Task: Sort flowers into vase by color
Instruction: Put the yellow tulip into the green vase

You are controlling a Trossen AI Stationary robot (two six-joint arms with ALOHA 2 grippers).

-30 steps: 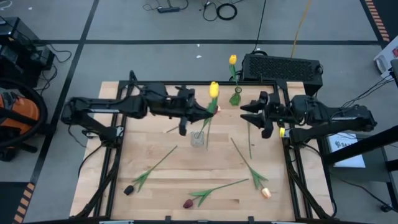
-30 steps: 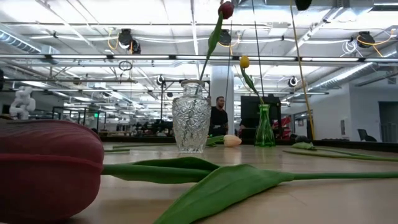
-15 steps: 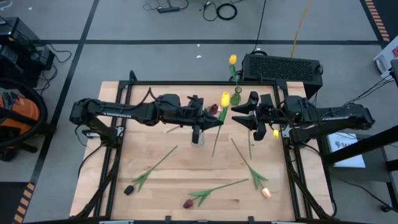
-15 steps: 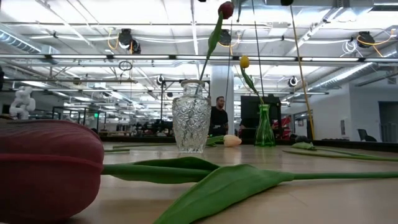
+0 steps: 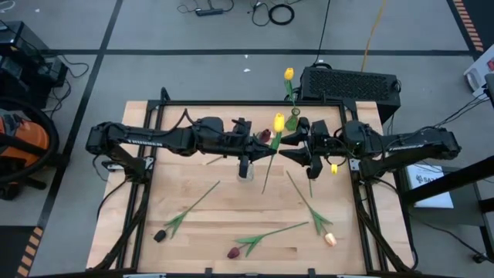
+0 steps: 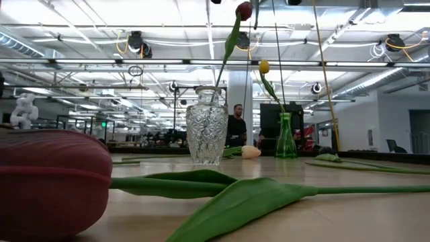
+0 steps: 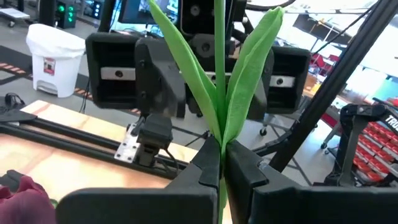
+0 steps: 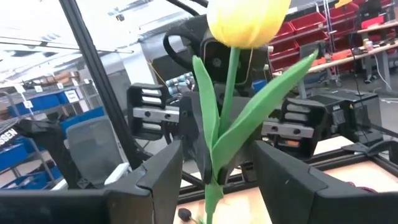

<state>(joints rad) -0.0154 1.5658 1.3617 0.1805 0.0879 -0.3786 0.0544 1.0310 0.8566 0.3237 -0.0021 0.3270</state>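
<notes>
High view has both arms meeting over the middle of the wooden table (image 5: 193,224). The left gripper (image 5: 272,150) is pinched tight on the stem of a yellow tulip (image 5: 279,122), with the head up near the back edge and the stem running down toward the table front. You can see it really well in the left wrist view, where the two dark fingers (image 7: 205,168) are squeezed together right on the green stem below the leaves. The right gripper (image 5: 284,147) is facing it from the other side with its fingers spread wide, one on each side of the same stem, not clamped on it as far as I can tell.

Just beside the left gripper sits the clear glass vase (image 5: 245,171) with a maroon tulip (image 5: 264,135) in it. The green vase (image 5: 292,121) at the back edge holds another yellow tulip (image 5: 289,74). Lying flat toward the front: a dark tulip (image 5: 160,235), a maroon one (image 5: 234,252) and a peach one (image 5: 329,239).
</notes>
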